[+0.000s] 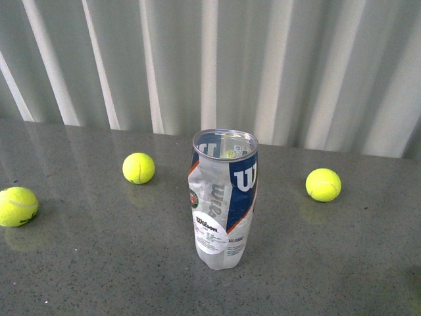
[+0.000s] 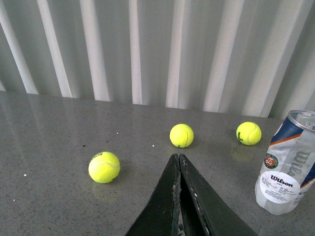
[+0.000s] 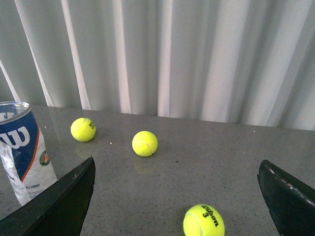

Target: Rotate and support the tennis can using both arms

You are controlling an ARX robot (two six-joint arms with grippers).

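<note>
The tennis can stands upright and open-topped in the middle of the grey table, its clear plastic crumpled, with a navy Wilson label and a round white sticker. It holds no balls that I can see. It also shows in the left wrist view and in the right wrist view. Neither arm shows in the front view. My left gripper is shut and empty, apart from the can with bare table between them. My right gripper is wide open and empty, with the can just beyond one finger.
Five yellow-green tennis balls lie on the table: one at the left edge, one behind and left of the can, one behind it, one to its right, one marked "3" between my right fingers. A white curtain hangs behind.
</note>
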